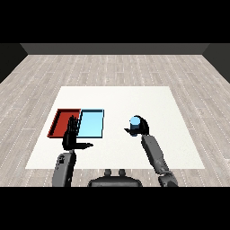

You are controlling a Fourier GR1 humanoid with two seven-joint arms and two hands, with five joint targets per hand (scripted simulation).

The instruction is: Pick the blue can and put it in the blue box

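Even, soft light fills the room; the flat white counter (134,96) glows bright, without glare, and the far wall sits dim.

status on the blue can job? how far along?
Done: the right hand is curled round the blue can. In hand: the can sits in that grasp, right of the trays; whether it is lifted off the table is unclear. Left: carry it over to the light blue tray and release. The left hand is open, idle.
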